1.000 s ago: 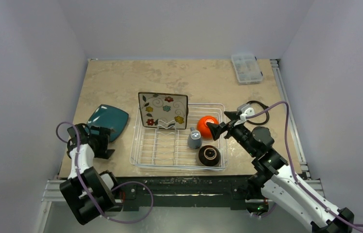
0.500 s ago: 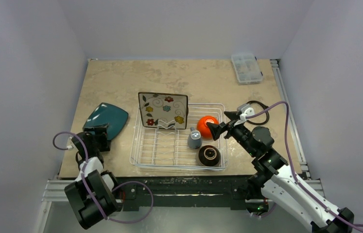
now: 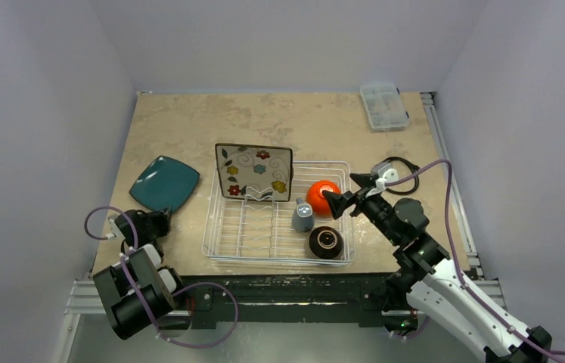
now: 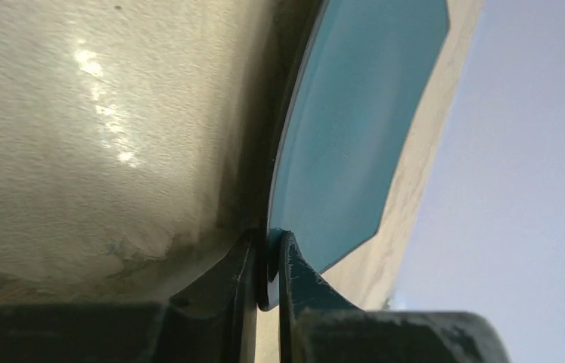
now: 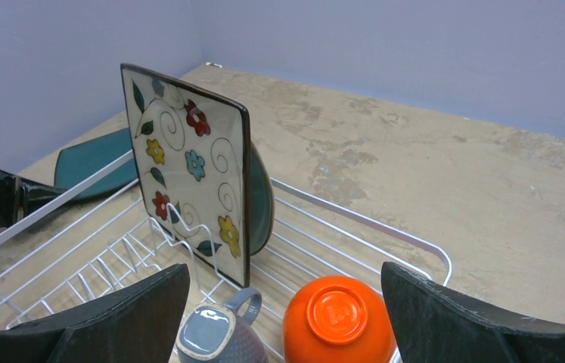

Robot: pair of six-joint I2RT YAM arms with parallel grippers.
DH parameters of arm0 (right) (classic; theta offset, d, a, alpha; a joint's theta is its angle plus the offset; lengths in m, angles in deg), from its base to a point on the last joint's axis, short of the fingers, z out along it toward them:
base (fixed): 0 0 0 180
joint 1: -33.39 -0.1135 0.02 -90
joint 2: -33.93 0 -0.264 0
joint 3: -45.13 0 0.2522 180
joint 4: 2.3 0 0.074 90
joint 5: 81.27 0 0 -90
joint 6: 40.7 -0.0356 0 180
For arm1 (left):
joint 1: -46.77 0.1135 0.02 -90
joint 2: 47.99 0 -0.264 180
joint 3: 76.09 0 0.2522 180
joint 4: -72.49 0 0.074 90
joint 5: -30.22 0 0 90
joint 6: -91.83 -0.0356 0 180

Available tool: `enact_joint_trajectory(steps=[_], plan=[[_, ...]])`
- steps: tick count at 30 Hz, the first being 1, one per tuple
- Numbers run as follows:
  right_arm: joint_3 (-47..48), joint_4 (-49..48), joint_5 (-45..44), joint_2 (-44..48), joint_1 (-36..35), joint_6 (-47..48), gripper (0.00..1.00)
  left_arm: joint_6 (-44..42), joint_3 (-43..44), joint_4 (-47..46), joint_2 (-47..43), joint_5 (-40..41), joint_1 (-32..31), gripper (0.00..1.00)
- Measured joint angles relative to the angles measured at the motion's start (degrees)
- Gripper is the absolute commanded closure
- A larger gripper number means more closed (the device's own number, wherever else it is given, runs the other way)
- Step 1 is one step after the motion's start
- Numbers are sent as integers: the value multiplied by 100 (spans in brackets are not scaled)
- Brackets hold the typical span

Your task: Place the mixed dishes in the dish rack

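- The left gripper (image 3: 154, 224), low at the near left corner of the table (image 3: 302, 121), was pinching the near rim of the teal plate (image 3: 164, 183). In its wrist view one finger sat on each face of the rim, and the bite looked shallow.
- The teal plate lay flat on the table, just left of the dish rack (image 3: 253, 227) and outside it. With so thin a hold, a slow lift that let the far edge peel up last seemed wise. The plate would then need turning upright before it crossed the rack's left rim.
- On the rack's right side sat the brown bowl (image 3: 325, 243), then the grey cup (image 3: 302, 218), then the upturned orange bowl (image 3: 318, 190).
- The right gripper (image 3: 345, 191) hung beside the orange bowl, jaws spread wide and holding nothing. It was well apart from the left arm's likely path.
- The flowered plate (image 3: 254, 172) stood upright in the prongs at the rack's far left. The free prongs nearer than it looked the best slot, entered edge-first and parallel to it without knocking it.
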Motion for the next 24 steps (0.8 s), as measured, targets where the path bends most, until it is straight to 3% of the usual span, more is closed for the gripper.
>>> enact_joint_trajectory(steps=[7,18,24], plan=[[0,2,0,55,0,0,1,109,-33,-214,-264,-85,4,100],[0,4,-2,2,0,0,1,284,90,1438,-2151,-50,4,100],[0,7,0,-83,0,0,1,654,374,1303,-2411,-140,4,100]])
